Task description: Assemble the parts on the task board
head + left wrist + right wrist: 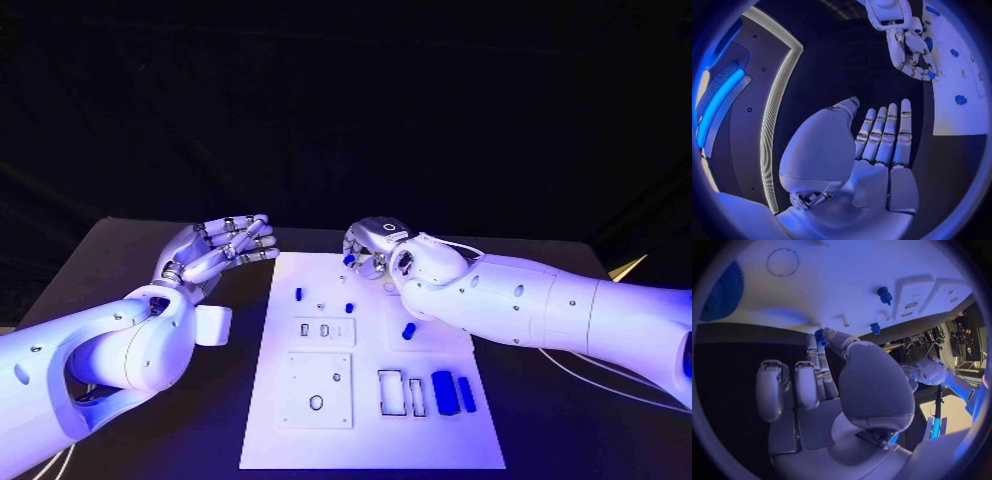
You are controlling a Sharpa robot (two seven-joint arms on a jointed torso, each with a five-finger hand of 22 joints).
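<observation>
The task board (pixel 372 400) is lying flat in the middle of the black table (pixel 87 270), and its surface is carrying a few parts: near the front edge, two blue blocks (pixel 453 392) are sitting side by side just beside a pair of outlined slots (pixel 401 392), and a small blue peg (pixel 410 330) is resting on the flat white surface by the right forearm. Further back, two small blue pegs (pixel 325 301) are standing upright on the left half of the board. Over the far edge, the right hand (pixel 384 248) is hovering with a small blue part (pixel 819 335) pinched at its fingertips; the wrist view is showing that part clamped between the thumb and a finger, right above the white surface, while the other fingers are curling in. Whether the part is touching the board, I can't tell. The left hand (pixel 219 250) is hanging off the board's left side, over the table, fingers straight and close together, holding nothing, well apart from every piece.
</observation>
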